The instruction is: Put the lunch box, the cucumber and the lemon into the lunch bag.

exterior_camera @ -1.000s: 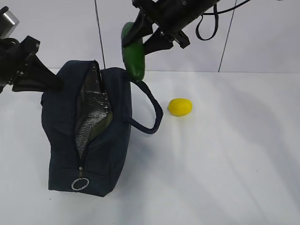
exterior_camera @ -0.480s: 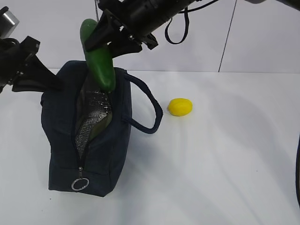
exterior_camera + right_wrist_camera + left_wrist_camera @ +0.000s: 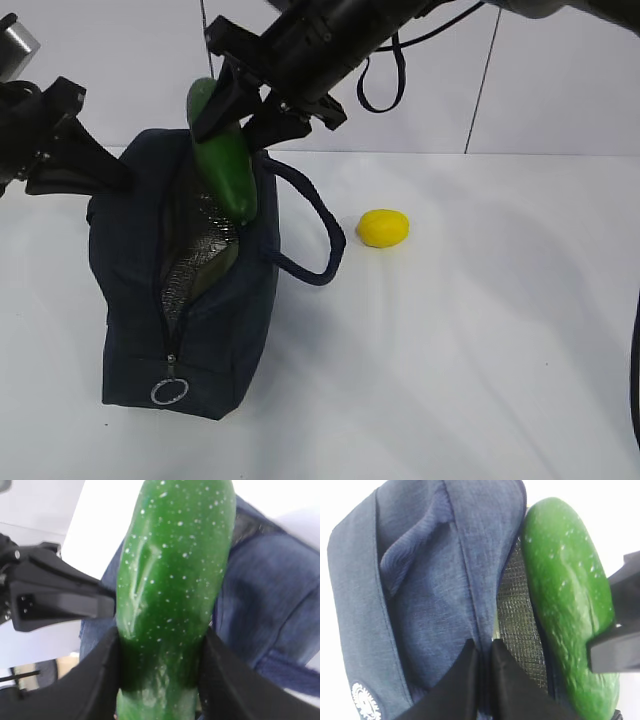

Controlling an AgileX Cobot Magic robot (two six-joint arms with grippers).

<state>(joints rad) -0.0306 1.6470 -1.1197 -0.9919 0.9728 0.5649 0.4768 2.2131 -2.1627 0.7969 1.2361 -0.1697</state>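
Observation:
The navy lunch bag (image 3: 215, 330) stands at the left, zipper open, silvery lining showing. My right gripper (image 3: 228, 128) is shut on the dark green cucumber (image 3: 225, 165) and holds it steeply tilted, lower tip inside the bag's opening. In the right wrist view the cucumber (image 3: 175, 575) fills the space between the fingers (image 3: 102, 680). My left gripper (image 3: 482, 652) is shut on the bag's fabric edge beside the lining and shows at the bag's far left (image 3: 118, 178). The yellow lemon (image 3: 384, 228) lies on the table right of the bag. The lunch box is not plainly visible; a pale green patch (image 3: 226, 256) shows inside the bag.
One loop handle (image 3: 325, 235) hangs toward the lemon. The ring pull (image 3: 166, 392) hangs at the bag's near end. The white table (image 3: 480, 350) stretches to the right and front, with a white wall behind.
My right gripper has carried the cucumber left from above the handle to over the bag's opening and lowered its tip into it. The left gripper and the lemon have not moved.

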